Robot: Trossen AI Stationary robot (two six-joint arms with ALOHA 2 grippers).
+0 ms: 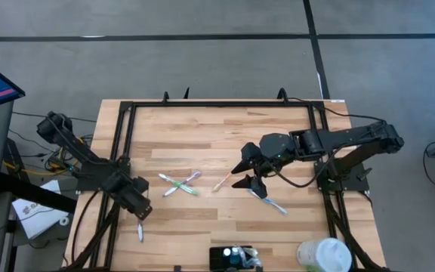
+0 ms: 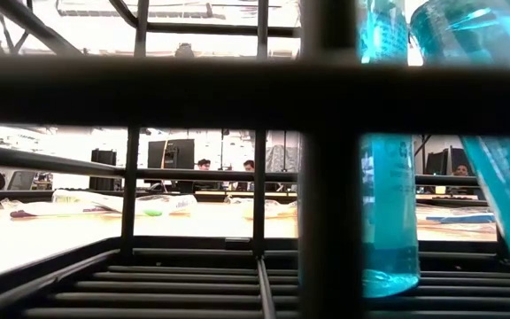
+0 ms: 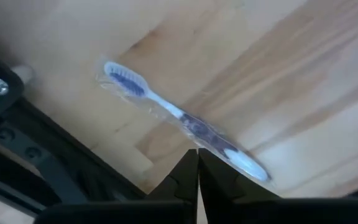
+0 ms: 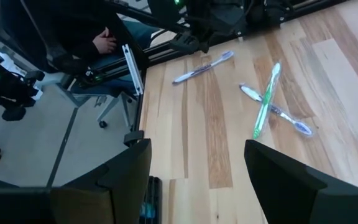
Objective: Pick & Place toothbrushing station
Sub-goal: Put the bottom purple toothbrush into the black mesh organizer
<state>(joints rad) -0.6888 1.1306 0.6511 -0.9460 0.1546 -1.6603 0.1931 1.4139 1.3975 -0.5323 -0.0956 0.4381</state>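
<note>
We see the left gripper [image 1: 143, 214], fingers closed, beside a purple toothbrush [image 3: 182, 119] on the desk [image 1: 202, 128]. The right gripper [image 1: 246, 172] hovers mid-desk, fingers open.

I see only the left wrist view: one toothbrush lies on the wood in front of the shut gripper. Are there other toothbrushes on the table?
Observer: Yes, four more. The high view shows a crossed pair in the middle of the table, then a pale toothbrush and a blue toothbrush further right.
Operator: Where is the holder?
Observer: The black holder stands at the table edge at the bottom of the high view, to the right of your toothbrush.
Operator: What does the other arm do?
Observer: The right gripper is open, between the pale toothbrush and the blue toothbrush, and holds nothing.
</note>
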